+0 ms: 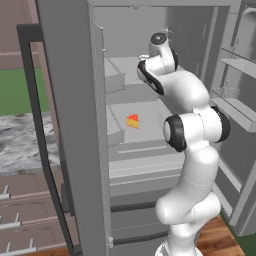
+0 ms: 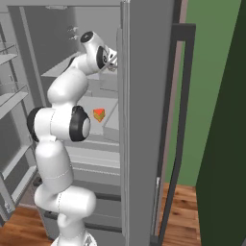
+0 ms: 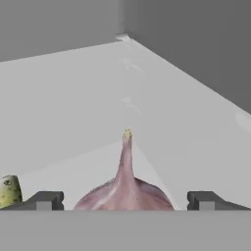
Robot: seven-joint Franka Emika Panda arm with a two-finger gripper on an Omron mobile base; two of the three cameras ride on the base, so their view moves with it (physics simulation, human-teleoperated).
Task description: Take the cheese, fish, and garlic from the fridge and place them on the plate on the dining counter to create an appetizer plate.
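Reaching onto an upper shelf of the fridge (image 1: 150, 30), we hold our gripper (image 3: 125, 200) spread wide either side of the garlic (image 3: 125, 188), jaws apart, not yet closed, to straddle it for grasping.

White rounded arm (image 1: 192, 150), dark joint bands, small dark fingertips (image 3: 43, 200)

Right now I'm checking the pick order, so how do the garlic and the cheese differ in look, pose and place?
The garlic is a pale pinkish bulb with a pointed tip; the cheese is a yellow-orange wedge with a red side. The garlic sits between the open jaws of the gripper; the cheese lies apart from it on a lower shelf, untouched. Both are inside the fridge.
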